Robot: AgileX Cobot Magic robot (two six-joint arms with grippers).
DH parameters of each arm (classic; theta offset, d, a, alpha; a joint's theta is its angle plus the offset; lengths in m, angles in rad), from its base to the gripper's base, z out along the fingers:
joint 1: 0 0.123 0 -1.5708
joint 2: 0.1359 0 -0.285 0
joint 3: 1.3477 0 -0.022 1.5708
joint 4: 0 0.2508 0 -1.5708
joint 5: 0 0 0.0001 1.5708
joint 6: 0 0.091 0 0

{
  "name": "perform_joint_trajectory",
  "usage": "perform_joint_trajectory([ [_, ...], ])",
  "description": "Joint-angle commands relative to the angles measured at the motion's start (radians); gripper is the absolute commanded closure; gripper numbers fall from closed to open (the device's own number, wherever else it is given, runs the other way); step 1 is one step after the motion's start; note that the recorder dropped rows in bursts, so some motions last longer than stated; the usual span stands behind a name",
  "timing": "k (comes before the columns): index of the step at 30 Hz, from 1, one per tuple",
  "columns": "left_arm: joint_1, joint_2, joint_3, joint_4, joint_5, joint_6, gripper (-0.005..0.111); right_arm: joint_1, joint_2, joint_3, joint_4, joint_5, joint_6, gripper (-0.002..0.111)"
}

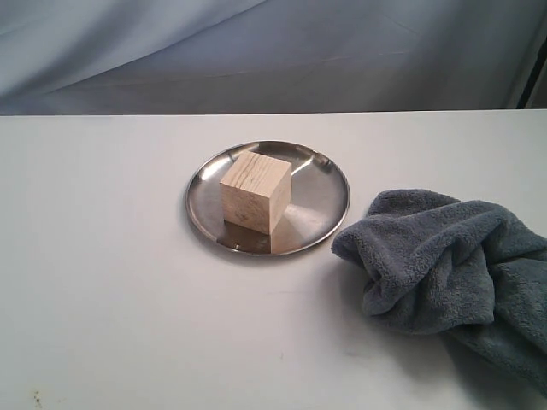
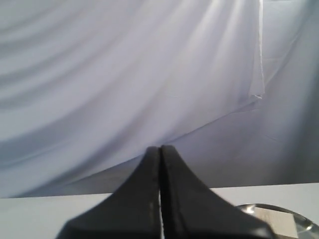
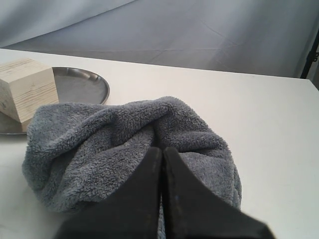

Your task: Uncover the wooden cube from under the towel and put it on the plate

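The wooden cube (image 1: 255, 190) stands upright on the steel plate (image 1: 323, 202), a little left of the plate's middle. To the right of the plate lies the blue-grey towel (image 1: 444, 256), bunched up, its near-left fold close to the rim. The right wrist view shows the cube (image 3: 27, 87), the plate (image 3: 82, 84) and the towel (image 3: 99, 144) in a heap. My right gripper (image 3: 161, 149) is shut, hovering at the towel's near side. My left gripper (image 2: 160, 148) is shut and holds nothing, high above the table. Neither gripper appears in the exterior view.
The white table (image 1: 111, 282) ends at a straight back edge. A pale grey cloth backdrop (image 1: 256, 51) hangs behind it. The towel runs off the exterior view at the lower right.
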Motion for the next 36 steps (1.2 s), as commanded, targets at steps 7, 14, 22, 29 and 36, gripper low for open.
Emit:
perform_joint_trajectory([
  [7, 0.002, -0.003, 0.198, 0.171, -0.272, -0.01, 0.107, 0.0, -0.006, 0.003, 0.005, 0.012, 0.004, 0.105],
  [14, 0.002, -0.003, 0.318, 0.168, -0.385, -0.064, 0.107, 0.0, -0.006, 0.003, 0.005, 0.012, 0.004, 0.105],
  [22, 0.002, -0.003, 0.449, 0.168, -0.445, -0.113, 0.107, 0.0, -0.006, 0.003, 0.005, 0.012, 0.004, 0.105],
  [29, 0.002, -0.003, 0.548, 0.168, -0.473, -0.113, 0.107, 0.0, -0.006, 0.003, 0.005, 0.012, 0.004, 0.105],
  [36, 0.002, -0.003, 0.562, 0.168, -0.391, -0.113, 0.107, 0.0, -0.006, 0.003, 0.005, 0.012, 0.004, 0.105],
])
